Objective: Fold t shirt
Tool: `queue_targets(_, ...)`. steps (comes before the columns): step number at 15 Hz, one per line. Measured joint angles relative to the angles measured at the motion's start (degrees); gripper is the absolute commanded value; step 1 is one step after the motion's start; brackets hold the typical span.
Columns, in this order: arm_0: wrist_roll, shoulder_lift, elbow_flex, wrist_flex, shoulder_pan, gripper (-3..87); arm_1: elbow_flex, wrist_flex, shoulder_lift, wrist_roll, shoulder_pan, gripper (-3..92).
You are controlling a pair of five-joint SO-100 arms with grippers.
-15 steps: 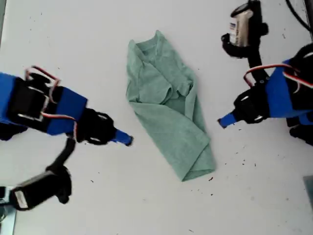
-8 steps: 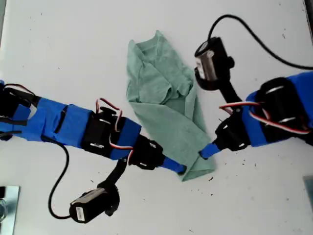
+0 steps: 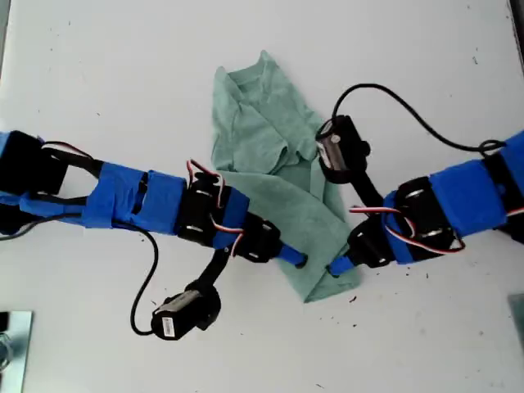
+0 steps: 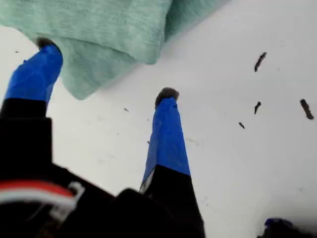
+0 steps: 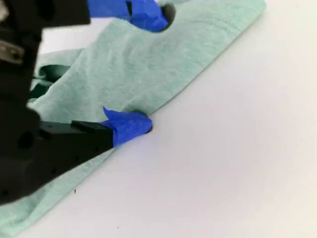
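White table (image 3: 123, 82), t shirt (image 3: 278, 164) crumpled, my first gripper (image 4: 104, 74) and my second gripper (image 5: 148, 69) both spread at its edges

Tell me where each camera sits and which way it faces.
Exterior view: overhead, facing down on the white table; both blue arms reach in to the t shirt.
First wrist view: rides my first gripper, looking along its open fingers at the t shirt's corner.
Second wrist view: rides my second gripper, whose fingers straddle the t shirt's edge.
Shared: all three show the same end of the t shirt.
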Motion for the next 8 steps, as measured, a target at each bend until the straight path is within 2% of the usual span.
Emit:
queue_targets(2, 0.5, -1.8, -0.1, 2.4, -0.1, 19.8, 2.1, -9.5, -5.2, -0.1, 0.0, 27.2)
queue_targets(3, 0.6, -2.3, -0.1, 3.6, -0.1, 17.1, 1.4, -12.6, -9.1, 0.2, -0.1, 19.8)
queue_targets(4, 1.0, -4.0, -0.1, 5.3, 0.2, 14.0, -0.4, -15.1, -13.9, 0.0, -0.4, 2.9)
queue_targets(6, 2.5, -6.1, -0.3, 8.3, 0.3, 0.8, -8.1, -16.3, -21.4, -0.2, -1.0, 0.1)
queue_targets(8, 3.3, -6.2, -0.3, 9.7, 0.3, -0.1, -18.0, -12.8, -27.8, -1.4, -2.0, 0.1)
